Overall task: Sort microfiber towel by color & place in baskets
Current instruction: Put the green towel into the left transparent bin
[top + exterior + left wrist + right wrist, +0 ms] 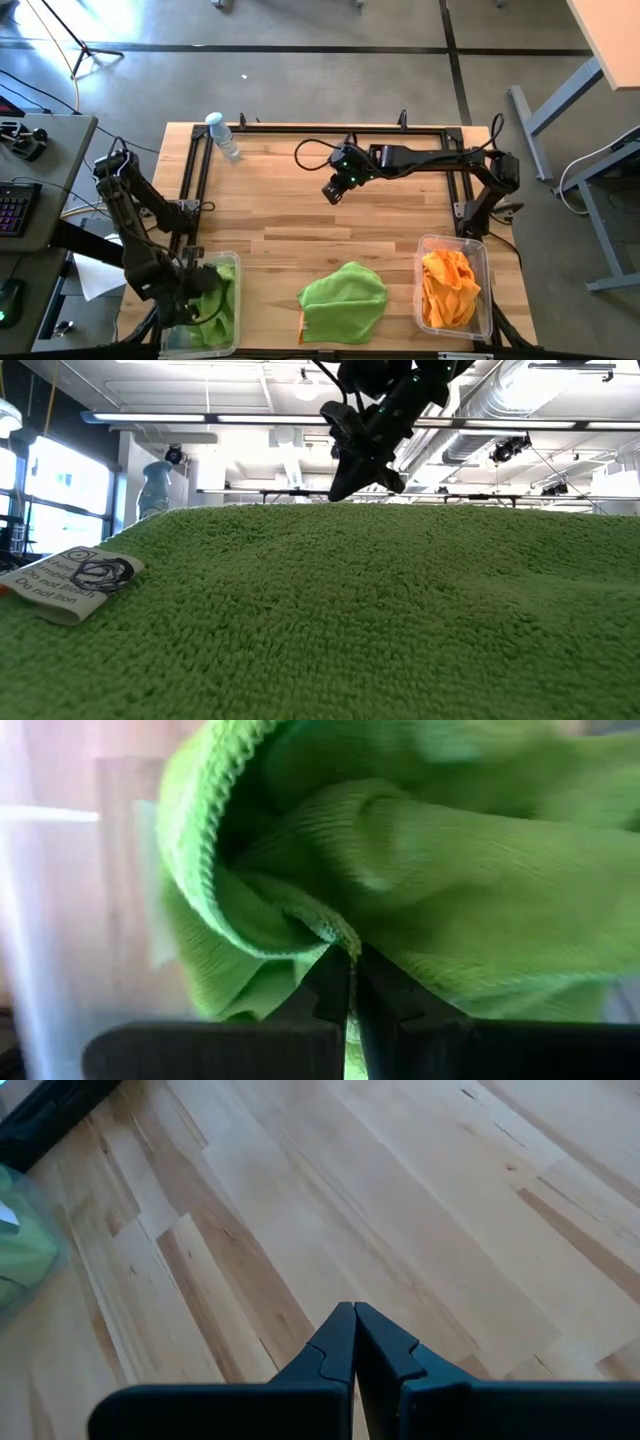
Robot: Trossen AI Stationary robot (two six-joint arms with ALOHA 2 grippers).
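A lime green towel [215,305] lies bunched in the clear left basket [232,262] at the table's near left corner. My left gripper [193,290] is above that basket, shut on this towel [420,870]. A second green towel [343,298] lies crumpled on the table near the front edge, with an orange corner [301,322] showing under its left side; it fills the low view [350,620]. The right basket [484,262] holds orange towels [450,290]. My right gripper [335,190] is shut and empty above the table's middle [353,1320]. My left gripper pinches the green towel between its two fingers at a folded hemmed edge [335,932], right at the fingertips. The towel bulges in loose folds ahead of the fingers and rests in the basket. How many layers are in the pinch cannot be told.
A small clear water bottle [222,135] stands at the far left of the table. A black frame [320,128] runs along the far edge and both sides. Bare wood [300,225] lies between the baskets and the far frame. A white care label [70,585] sticks out of the front towel.
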